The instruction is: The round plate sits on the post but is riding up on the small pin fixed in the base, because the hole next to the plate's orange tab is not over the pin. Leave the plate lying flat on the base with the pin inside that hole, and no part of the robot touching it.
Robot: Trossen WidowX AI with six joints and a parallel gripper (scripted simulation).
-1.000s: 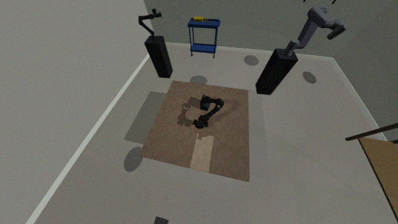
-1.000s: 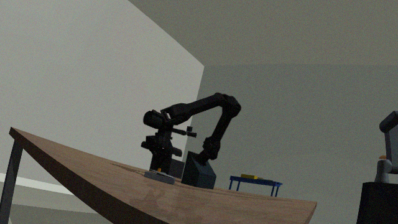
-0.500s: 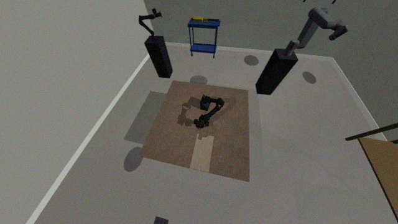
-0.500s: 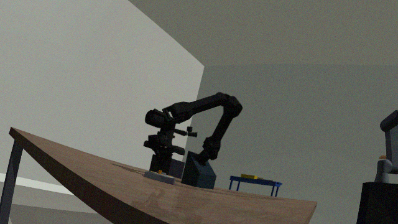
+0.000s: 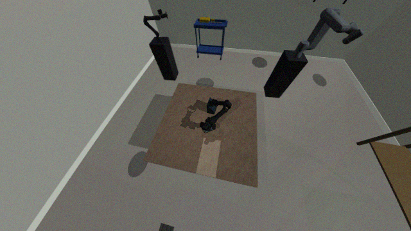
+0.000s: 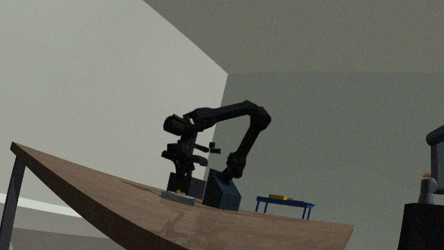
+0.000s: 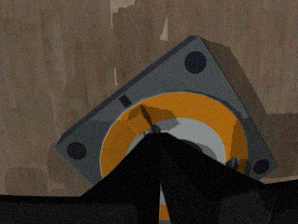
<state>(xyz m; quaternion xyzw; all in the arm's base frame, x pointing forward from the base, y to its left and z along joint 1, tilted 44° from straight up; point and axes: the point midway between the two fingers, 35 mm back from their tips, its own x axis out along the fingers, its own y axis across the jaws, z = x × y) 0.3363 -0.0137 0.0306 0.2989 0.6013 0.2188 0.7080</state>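
On the brown desk (image 5: 237,154) stands the black arm (image 6: 243,118), bent over and reaching down to a grey square base (image 7: 109,125) that lies just beside the arm's own dark pedestal (image 6: 222,196). In the wrist view the base is turned like a diamond, with dark round holes near its corners (image 7: 194,62). On it sits the round plate (image 7: 200,112), orange as a ring with a pale grey middle (image 7: 202,135). A small dark slot (image 7: 125,100) is seen on the base just outside the ring, at its upper left.

The gripper (image 7: 158,137) is low over the plate; its jaws are pressed fully together with nothing between them, and they form one dark wedge whose tip lies at the inner edge of the orange ring, on the upper left side. Whether the tip touches the plate I cannot tell. The wedge and its shadow cover the lower part of the plate, so the pin and the hole are hidden from view.

In the exterior view a small orange piece (image 6: 177,191) shows on top of the base, just under the gripper. Far behind the desk stands a blue cart (image 5: 210,36) with a yellow thing on top.
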